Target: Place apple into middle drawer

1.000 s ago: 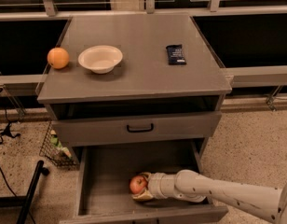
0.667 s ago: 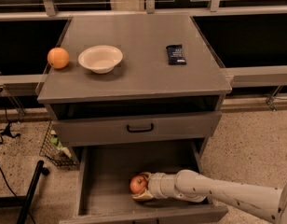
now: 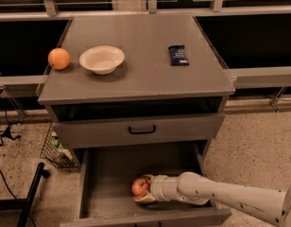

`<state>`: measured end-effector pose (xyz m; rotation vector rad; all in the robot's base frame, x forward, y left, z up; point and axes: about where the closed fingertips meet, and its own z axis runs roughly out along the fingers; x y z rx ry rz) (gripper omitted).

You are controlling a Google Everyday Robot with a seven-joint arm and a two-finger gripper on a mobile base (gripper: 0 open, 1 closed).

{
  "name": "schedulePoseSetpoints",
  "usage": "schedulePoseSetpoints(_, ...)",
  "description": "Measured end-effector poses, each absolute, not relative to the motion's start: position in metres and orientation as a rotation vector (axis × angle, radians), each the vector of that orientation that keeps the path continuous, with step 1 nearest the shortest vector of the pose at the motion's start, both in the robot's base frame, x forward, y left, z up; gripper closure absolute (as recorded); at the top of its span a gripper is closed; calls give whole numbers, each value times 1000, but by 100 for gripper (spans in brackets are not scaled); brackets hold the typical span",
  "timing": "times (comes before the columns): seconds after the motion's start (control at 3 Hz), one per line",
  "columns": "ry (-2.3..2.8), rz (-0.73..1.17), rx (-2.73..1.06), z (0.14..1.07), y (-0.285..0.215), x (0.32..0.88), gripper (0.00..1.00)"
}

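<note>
claw (image 3: 142, 192) opens around the apple (image 3: 140, 186) low inside the middle drawer (image 3: 107, 174), unmoved from a second ago; letting go has begun.

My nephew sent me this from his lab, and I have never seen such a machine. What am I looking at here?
There is just one camera view, looking down at the front of a grey cabinet. The pale tube coming in from the lower right is the robot's arm, the only one in view. It ends in a two-fingered pincer. The pincer is inside the open middle drawer, opening around a red apple. I cannot tell whether the apple rests on the drawer floor yet. On the cabinet top lie an orange, a white bowl and a dark snack bar packet. The drawer front above has a black handle. A wire basket stands on the floor at the left.
</note>
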<state>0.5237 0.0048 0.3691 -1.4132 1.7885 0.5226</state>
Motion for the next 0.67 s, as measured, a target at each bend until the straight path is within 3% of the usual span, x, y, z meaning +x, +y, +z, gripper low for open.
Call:
schedulePoseSetpoints(0.33, 1788, 523, -1413, 369, 5, 524, 27)
schedulePoseSetpoints(0.67, 1788, 523, -1413, 369, 5, 524, 4)
